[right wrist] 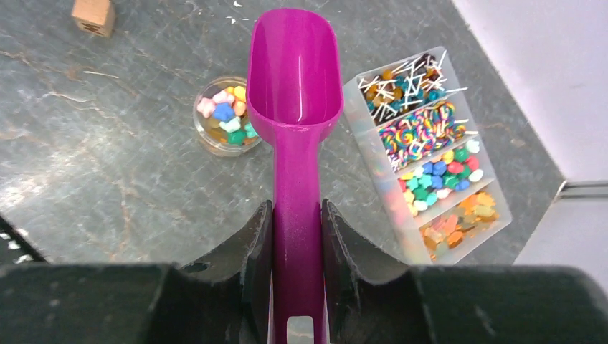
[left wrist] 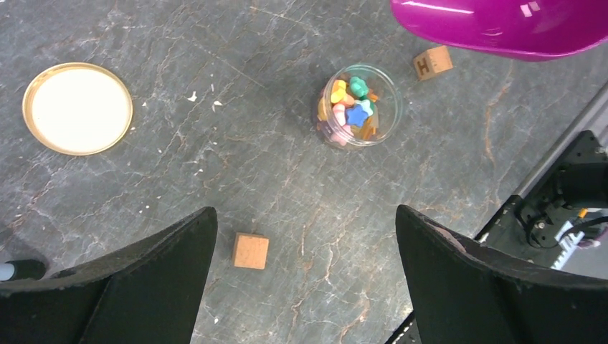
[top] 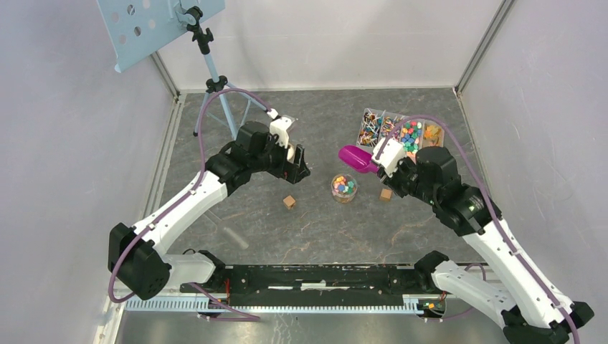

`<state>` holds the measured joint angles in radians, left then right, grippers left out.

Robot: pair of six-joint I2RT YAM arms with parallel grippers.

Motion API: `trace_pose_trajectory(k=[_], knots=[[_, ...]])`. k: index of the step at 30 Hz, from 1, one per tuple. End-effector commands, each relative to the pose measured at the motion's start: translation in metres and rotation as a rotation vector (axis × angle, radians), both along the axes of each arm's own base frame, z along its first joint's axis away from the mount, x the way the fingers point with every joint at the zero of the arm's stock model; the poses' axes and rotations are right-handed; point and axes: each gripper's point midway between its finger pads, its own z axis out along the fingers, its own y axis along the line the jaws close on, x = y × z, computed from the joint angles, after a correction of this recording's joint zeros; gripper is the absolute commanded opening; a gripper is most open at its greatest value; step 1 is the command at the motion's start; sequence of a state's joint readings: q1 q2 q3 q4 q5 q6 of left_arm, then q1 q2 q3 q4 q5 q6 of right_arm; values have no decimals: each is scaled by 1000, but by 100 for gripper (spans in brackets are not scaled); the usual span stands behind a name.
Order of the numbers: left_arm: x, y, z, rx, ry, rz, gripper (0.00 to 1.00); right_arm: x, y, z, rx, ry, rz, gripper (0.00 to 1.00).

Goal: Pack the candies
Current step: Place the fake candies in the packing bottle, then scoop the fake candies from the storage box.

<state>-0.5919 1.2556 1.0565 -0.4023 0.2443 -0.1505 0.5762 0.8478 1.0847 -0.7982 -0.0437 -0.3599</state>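
Observation:
A small clear jar holds multicoloured candies; it also shows in the left wrist view and the right wrist view. A clear divided tray at the back right holds more candies, sorted by kind. My right gripper is shut on the handle of a purple scoop. The scoop's bowl is empty and hangs between jar and tray. My left gripper is open and empty, above the table left of the jar.
One wooden cube lies left of the jar and another lies to its right. A gold-rimmed white lid lies flat on the table. A tripod stand with a blue perforated plate stands at the back left.

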Motion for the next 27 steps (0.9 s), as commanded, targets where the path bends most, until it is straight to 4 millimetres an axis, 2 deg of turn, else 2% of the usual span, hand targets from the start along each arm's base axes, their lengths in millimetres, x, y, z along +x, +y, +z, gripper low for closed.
trace_pose_trajectory(k=[1, 6, 9, 11, 13, 16, 21, 24, 27], knots=[[6, -16, 40, -135, -27, -19, 100, 25, 5, 14, -10, -232, 33, 0], [10, -23, 49, -171, -13, -26, 100, 40, -1, 12, -36, -280, -28, 0], [15, -33, 54, -230, -3, -33, 99, 53, -13, 7, -68, -278, -122, 0], [22, -44, 57, -316, 14, -9, 95, 61, -19, 4, -81, -267, -181, 0], [28, -56, 56, -369, 45, -1, 92, 69, -16, -1, -72, -228, -199, 0], [44, -69, 49, -387, 73, 25, 88, 85, -23, -7, -43, -152, -279, 0], [77, -90, 48, -412, 10, 74, 87, 118, -56, -20, 91, 67, -479, 0], [95, -103, 42, -419, -11, 105, 85, 128, -84, -26, 87, 134, -619, 0], [113, -116, 29, -425, 7, 140, 82, 133, -106, -24, 73, 152, -712, 0]])
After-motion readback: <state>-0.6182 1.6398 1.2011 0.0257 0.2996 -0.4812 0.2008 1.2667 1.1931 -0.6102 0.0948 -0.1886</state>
